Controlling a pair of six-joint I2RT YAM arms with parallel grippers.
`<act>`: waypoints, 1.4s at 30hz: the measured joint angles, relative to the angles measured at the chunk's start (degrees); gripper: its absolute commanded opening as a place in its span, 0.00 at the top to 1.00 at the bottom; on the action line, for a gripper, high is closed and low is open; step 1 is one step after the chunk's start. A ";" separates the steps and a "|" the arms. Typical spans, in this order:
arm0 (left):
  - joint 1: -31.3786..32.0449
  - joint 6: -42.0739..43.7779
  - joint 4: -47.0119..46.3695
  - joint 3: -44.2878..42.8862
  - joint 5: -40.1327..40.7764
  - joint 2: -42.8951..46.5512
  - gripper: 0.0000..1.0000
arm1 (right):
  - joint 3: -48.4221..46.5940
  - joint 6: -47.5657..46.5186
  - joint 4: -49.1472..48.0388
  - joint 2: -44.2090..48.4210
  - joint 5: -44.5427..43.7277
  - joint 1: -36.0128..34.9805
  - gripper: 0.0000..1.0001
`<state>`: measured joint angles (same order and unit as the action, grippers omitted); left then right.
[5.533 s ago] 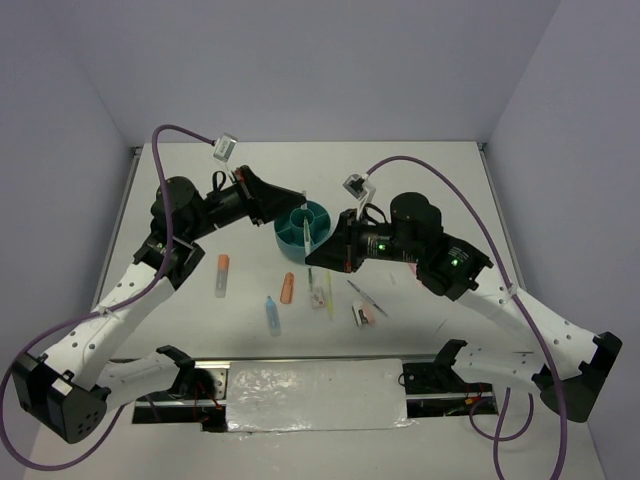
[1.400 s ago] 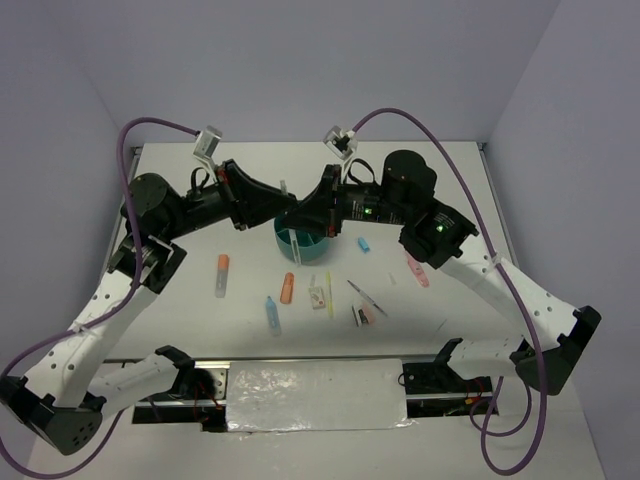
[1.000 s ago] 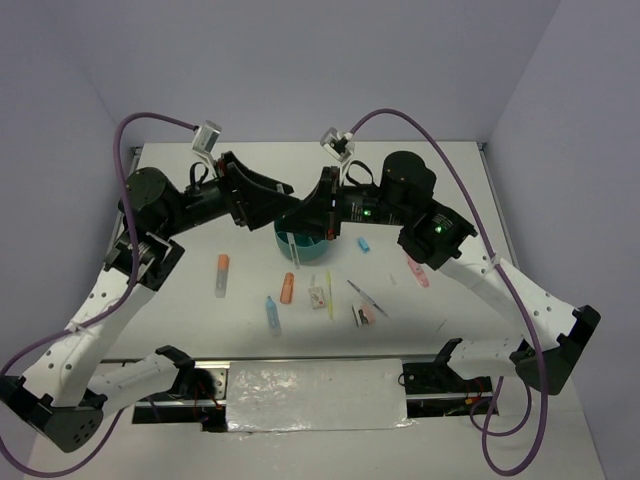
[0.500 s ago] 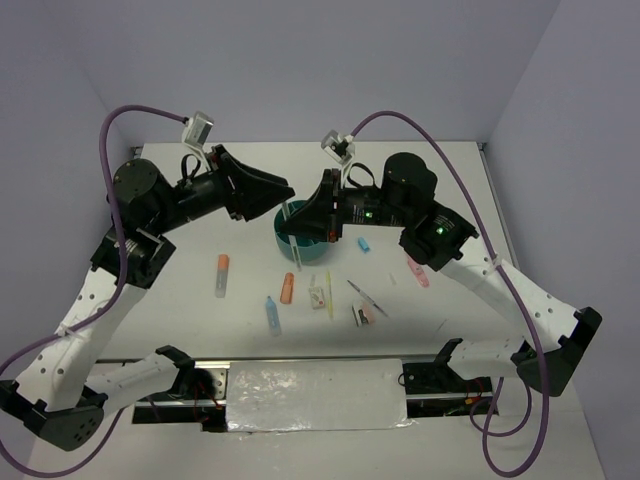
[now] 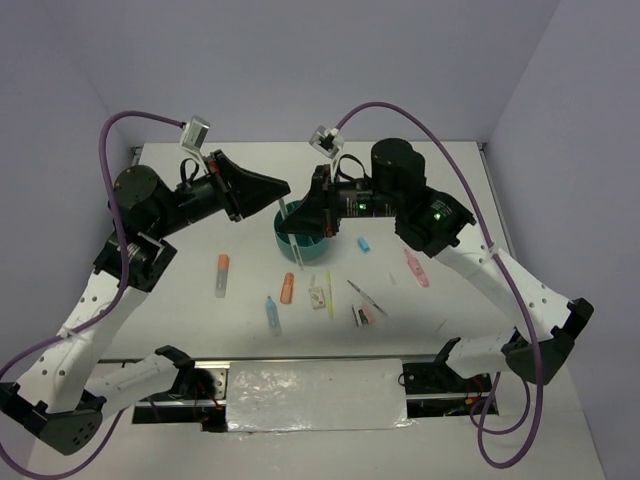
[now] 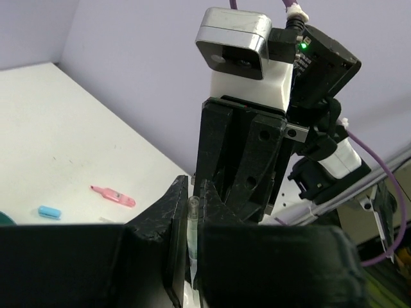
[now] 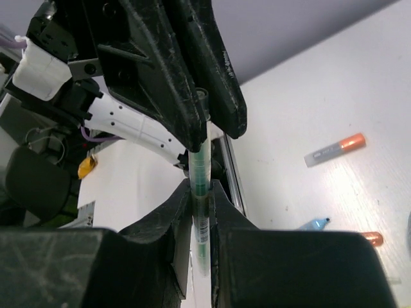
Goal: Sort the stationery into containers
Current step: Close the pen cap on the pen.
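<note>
You are holding one thin pen (image 5: pixel 293 245) in both arms at once, up in the air over the teal bowl (image 5: pixel 318 254). The bowl is sitting around the middle of the counter (image 5: pixel 180 200), somewhat closer to the far edge than to the near one. The left jaws are clamping narrowly on the pen's upper end, and the right jaws are pinching the same pen lower down its barrel. In both wrist views the pen is running straight through the gap with a finger pressing on either side. It is standing nearly upright, a clear barrel with green showing inside. From above, its lower end is hanging past the bowl's near rim, and you cannot tell whether it is touching the bowl. The rest of the stationery is lying flat on the counter between the bowl and the near edge. An orange-capped grey marker (image 5: pixel 222 275) is lying toward the left edge, well apart from the others. An orange marker (image 5: pixel 288 288) is lying nearer the bowl, with a light-blue marker (image 5: pixel 271 313) just beyond it toward the near edge. A small white piece (image 5: pixel 317 296) and a yellow pencil (image 5: pixel 328 290) are lying side by side. To their right, a second thin pen (image 5: pixel 362 296) is lying just beside a pink piece (image 5: pixel 366 314). A small blue piece (image 5: pixel 364 244) is lying near the bowl on its right, and a pink marker (image 5: pixel 416 267) is lying further toward the right edge.
</note>
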<state>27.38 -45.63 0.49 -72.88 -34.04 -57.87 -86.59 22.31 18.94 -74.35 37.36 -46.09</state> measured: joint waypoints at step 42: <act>9.55 12.20 25.59 -21.86 33.35 -8.57 0.01 | 0.26 -4.39 -6.56 -7.52 2.45 2.49 1.00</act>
<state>36.93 -33.43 26.09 -94.74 -0.69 -66.43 -86.32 17.91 12.38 -81.87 39.81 -43.59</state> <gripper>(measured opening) 0.984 0.182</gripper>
